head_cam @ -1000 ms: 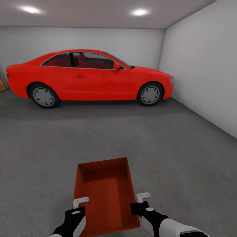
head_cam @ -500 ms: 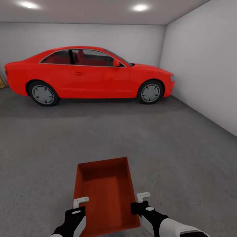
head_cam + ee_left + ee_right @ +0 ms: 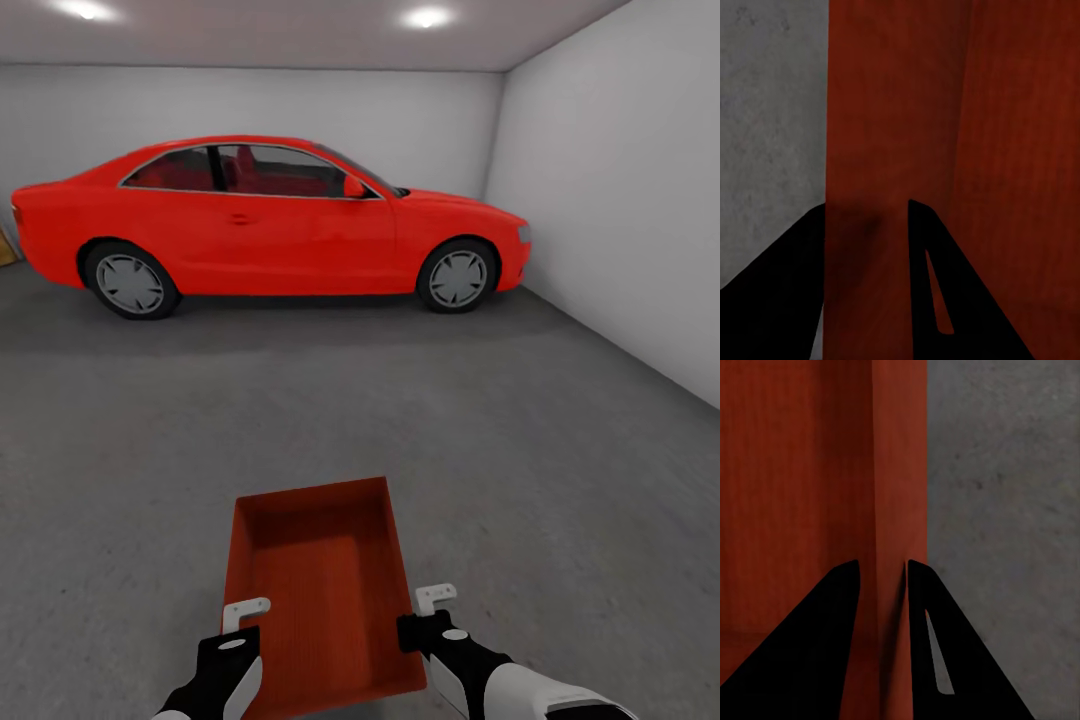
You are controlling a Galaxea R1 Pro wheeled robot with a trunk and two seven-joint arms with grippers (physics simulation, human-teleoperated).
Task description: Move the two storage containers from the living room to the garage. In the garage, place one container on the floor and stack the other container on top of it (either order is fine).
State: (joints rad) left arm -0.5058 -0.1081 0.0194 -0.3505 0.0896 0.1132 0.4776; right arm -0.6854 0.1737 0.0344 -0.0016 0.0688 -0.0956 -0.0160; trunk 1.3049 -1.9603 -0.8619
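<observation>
The container (image 3: 318,592), an open orange-red box, is held low in front of the robot between both arms, above the grey concrete floor (image 3: 520,450) of the garage; its long axis points forward toward the red car (image 3: 270,225). The left gripper (image 3: 244,612) is clamped on the container's left wall near the rear corner; in the left wrist view the wall (image 3: 866,150) passes between the two dark fingers (image 3: 967,300). The right gripper (image 3: 432,602) is clamped on the right wall; in the right wrist view that wall (image 3: 900,472) sits pinched between the fingers (image 3: 817,645). The car stands side-on along the white back wall (image 3: 440,130), well apart from the container; two ceiling spotlights (image 3: 425,17) are lit.
</observation>
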